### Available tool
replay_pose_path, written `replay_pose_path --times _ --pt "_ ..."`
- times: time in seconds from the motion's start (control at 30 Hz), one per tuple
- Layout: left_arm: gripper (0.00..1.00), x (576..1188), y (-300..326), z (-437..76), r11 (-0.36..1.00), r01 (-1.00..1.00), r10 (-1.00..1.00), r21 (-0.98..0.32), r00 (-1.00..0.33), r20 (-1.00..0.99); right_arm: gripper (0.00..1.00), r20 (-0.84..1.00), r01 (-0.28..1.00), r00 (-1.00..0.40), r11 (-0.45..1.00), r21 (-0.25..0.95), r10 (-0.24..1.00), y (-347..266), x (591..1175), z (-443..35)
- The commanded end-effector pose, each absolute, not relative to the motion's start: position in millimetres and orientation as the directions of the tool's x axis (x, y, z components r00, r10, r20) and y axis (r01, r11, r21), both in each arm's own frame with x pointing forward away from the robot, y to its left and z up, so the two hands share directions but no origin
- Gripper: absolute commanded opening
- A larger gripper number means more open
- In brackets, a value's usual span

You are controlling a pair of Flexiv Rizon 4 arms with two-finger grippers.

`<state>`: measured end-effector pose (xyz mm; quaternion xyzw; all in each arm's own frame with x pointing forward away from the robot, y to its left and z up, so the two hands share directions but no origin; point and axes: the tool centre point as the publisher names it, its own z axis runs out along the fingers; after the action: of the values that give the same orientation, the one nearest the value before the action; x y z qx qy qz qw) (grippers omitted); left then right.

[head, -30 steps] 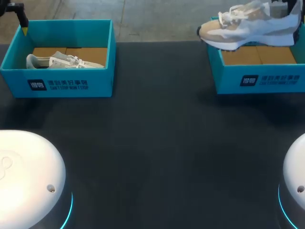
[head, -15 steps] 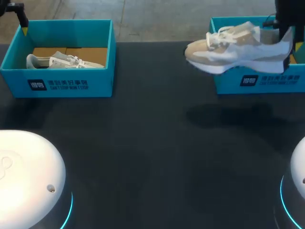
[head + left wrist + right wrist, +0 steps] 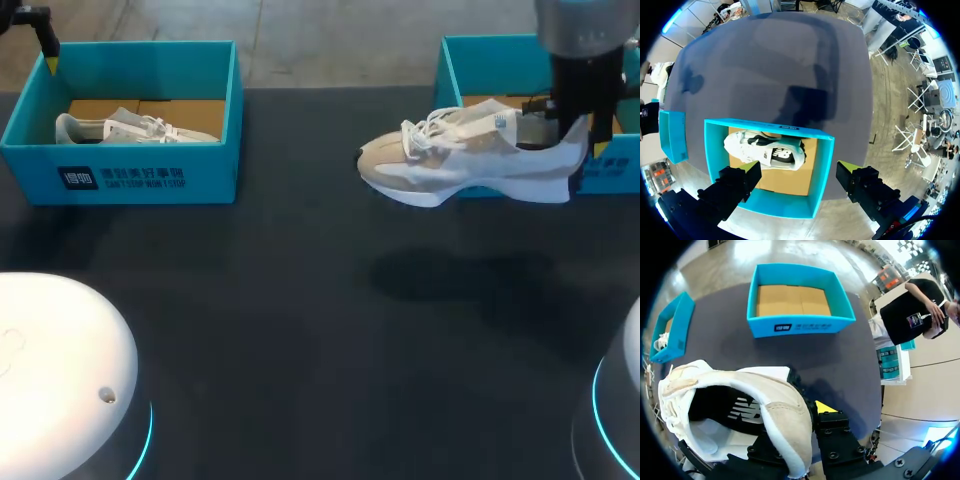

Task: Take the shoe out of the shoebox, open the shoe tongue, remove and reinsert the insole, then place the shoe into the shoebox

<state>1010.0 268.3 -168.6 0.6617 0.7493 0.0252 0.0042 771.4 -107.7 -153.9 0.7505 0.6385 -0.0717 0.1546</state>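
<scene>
A white and beige shoe hangs in the air over the dark table, in front of the right teal shoebox. My right gripper is shut on its heel collar, toe pointing left. In the right wrist view the shoe fills the space at the gripper, with one finger inside the heel and one yellow tip outside; the empty shoebox lies ahead. My left gripper hovers open above the back left corner of the left shoebox, which holds a second shoe. In the left wrist view that box and its shoe lie under the open gripper.
The two white arm bases stand at the near corners of the table. The right shoe casts a shadow on the table under it.
My right arm has carried the shoe out from above the right box, leftward and toward the near side, lower over the table. The left arm has not moved.
</scene>
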Motion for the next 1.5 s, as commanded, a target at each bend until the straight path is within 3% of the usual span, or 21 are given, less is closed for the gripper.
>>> replay_pose_path --times 0.03,0.37,1.5 --pt "1.0 1008 268 -168 0.123 0.991 0.992 0.046 -0.124 0.029 0.0 -0.294 0.972 0.174 -0.116 0.203 0.94 -111 767 -154" --pt "1.0 1008 268 -168 0.123 0.991 0.992 0.046 -0.124 0.029 0.0 -0.294 0.972 0.174 -0.116 0.203 0.94 -111 767 -154" --pt "1.0 1008 268 -168 0.123 0.991 0.992 0.046 -0.124 0.029 0.0 -0.189 0.994 0.053 -0.033 0.107 0.981 3 714 -266"
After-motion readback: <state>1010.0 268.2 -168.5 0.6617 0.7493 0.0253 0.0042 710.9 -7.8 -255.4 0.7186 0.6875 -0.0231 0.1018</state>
